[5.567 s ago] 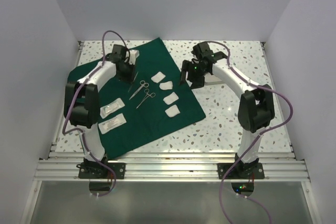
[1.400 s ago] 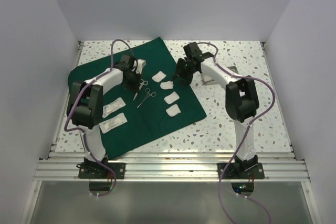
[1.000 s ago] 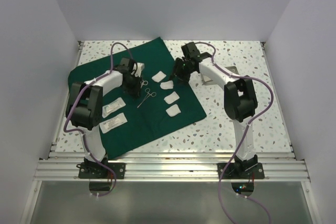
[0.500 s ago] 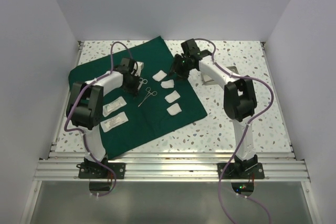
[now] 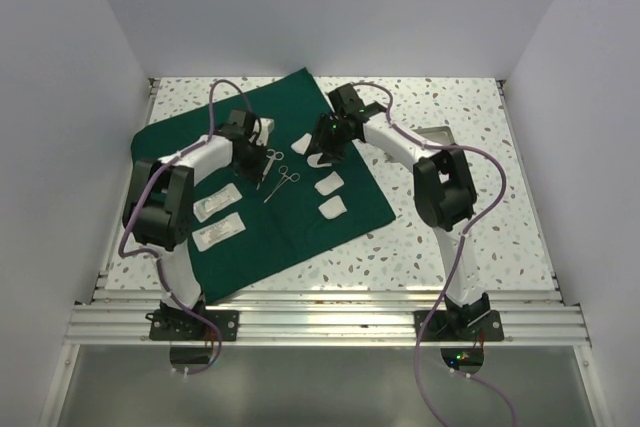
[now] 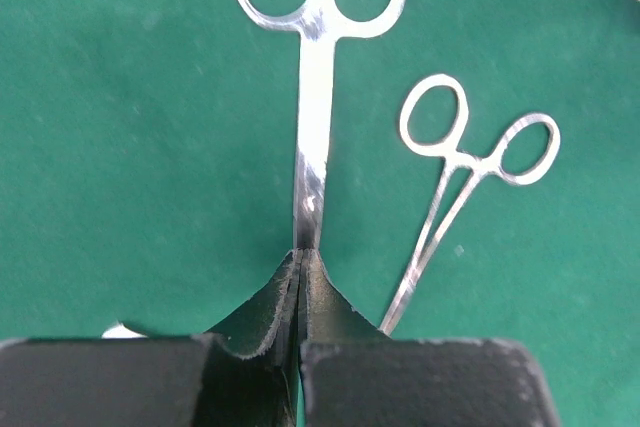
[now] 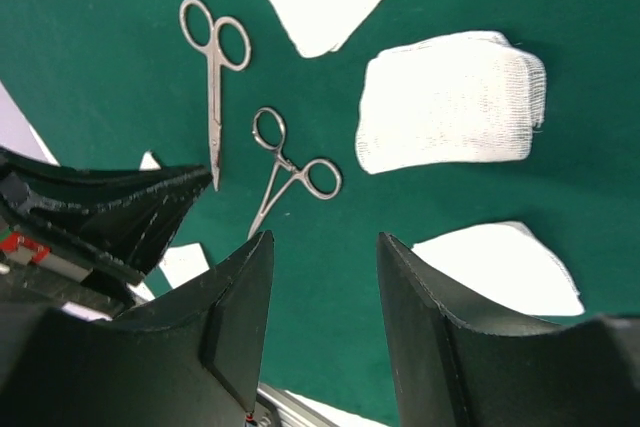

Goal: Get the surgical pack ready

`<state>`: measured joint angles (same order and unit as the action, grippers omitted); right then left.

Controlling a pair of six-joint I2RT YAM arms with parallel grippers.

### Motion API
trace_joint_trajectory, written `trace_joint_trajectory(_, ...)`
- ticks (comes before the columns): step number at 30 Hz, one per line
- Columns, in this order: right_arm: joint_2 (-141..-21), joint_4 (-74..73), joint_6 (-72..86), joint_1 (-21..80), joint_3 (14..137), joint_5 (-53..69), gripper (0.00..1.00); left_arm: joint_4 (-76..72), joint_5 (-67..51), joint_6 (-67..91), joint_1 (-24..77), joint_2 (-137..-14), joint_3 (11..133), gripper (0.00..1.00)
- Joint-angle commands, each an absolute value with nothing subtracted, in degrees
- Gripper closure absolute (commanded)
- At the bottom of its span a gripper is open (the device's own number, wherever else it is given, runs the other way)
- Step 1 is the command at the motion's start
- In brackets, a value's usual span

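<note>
The two white packets (image 5: 215, 202) near the left edge of the dark green drape (image 5: 300, 232) carry print that is too small to read. The left gripper (image 6: 300, 272) has its jaws pressed together on the blade tip of the steel scissors (image 6: 312, 97), which lie flat on the drape with their finger rings pointing away from the fingers. Just beside them, apart and angled, lies a smaller pair of forceps (image 6: 455, 182), its tip running under the edge of the gripper. The right gripper (image 7: 325, 287) hangs above the drape with its jaws apart and nothing between them but green cloth. A folded gauze pad (image 7: 450, 112) lies beyond its fingertips, a second gauze pad (image 7: 500, 267) sits close to its right finger (image 7: 440, 337), and a third shows at the top edge. The steel tray (image 5: 440, 134) rests on the speckled table (image 5: 500, 207), off the drape and partly hidden behind the right arm.
</note>
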<state>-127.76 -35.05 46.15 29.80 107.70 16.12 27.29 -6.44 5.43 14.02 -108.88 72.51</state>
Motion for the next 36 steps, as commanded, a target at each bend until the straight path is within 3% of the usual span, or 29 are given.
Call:
trace_joint_trajectory(1,-126.3,-32.8,47.0,29.8,108.1,17.6,0.51,30.1,-8.4,6.5,14.2,-104.2,72.2,1.00)
trace_joint_trajectory(7,-124.7,-32.6,46.4,29.9,105.5,17.1,0.51,30.6,-10.5,6.8,14.2,-102.1,71.6,0.97)
trace_joint_trajectory(10,-123.8,-32.6,45.9,29.9,104.3,17.0,0.51,28.5,-12.2,7.0,14.4,-101.3,69.5,0.70)
trace_joint_trajectory(13,-122.9,-33.0,45.4,29.9,103.5,17.1,0.51,27.2,-12.2,7.1,15.6,-101.2,68.7,0.64)
trace_joint_trajectory(20,-121.1,-33.0,44.7,29.2,101.4,16.7,0.51,26.7,-9.2,6.2,18.9,-101.6,67.7,0.62)
trace_joint_trajectory(36,-120.9,-33.2,43.9,28.9,101.1,16.4,0.51,23.0,-1.2,5.6,22.5,-104.9,64.5,0.74)
